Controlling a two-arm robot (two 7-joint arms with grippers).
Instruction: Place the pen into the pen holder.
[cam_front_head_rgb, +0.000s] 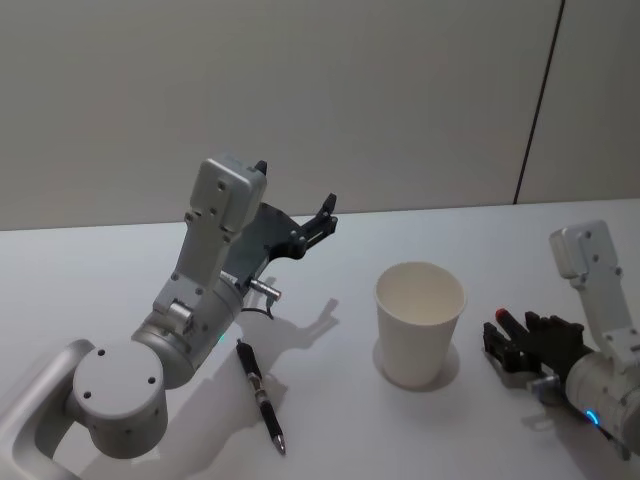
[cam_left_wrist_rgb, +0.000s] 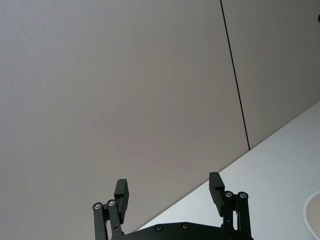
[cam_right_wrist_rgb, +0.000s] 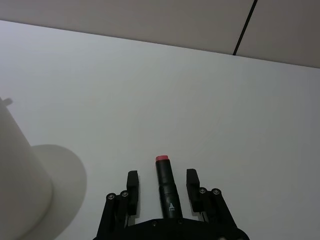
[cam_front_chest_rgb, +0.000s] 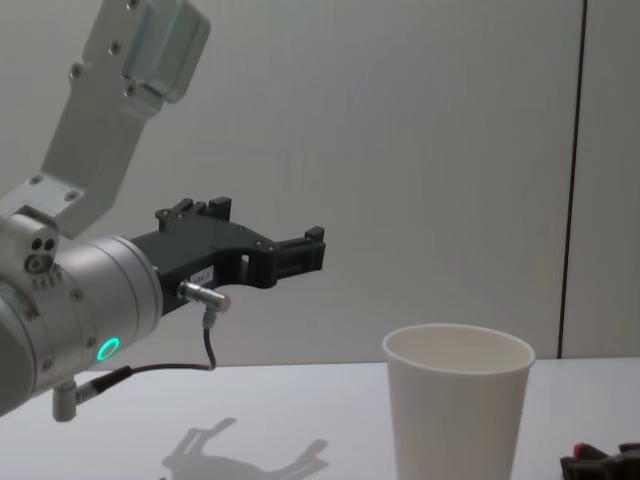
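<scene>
Hovering left gripper (cam_front_head_rgb: 320, 222): held high above the table (cam_front_head_rgb: 100, 270) and aimed at the wall (cam_front_head_rgb: 300, 90), with its jaws wide open and empty. A long descent and a downward turn are judged to be needed. The pen (cam_front_head_rgb: 262, 398) could be overshot, or the table struck, if that approach is misjudged.
Pen holder (cam_front_head_rgb: 420, 325): a white paper cup stood upright with its mouth open, between the two arms. Being light, it could be tipped or shoved aside if its rim is caught by the pen tip or a finger.
Right gripper (cam_right_wrist_rgb: 162, 176): set low near the table, just to the right of the cup. Its fingers are seen apart, with a gap on either side of a black red-tipped cylinder (cam_right_wrist_rgb: 165, 182) lying between them, so nothing is clamped. It could be clipped if the left arm (cam_front_head_rgb: 205, 270) is swung wide past the cup.
Pen: laid flat on the table, close beside the left arm and well apart from the cup, to the cup's left. Being thin and round, it could be rolled away, or pinched off-centre and tilted in the grip.
Wall: plain pale panels, divided by one dark vertical seam (cam_front_head_rgb: 540, 100).
Table: smooth and white, with soft shadows cast on it. Little friction is expected against a skidding pen.
</scene>
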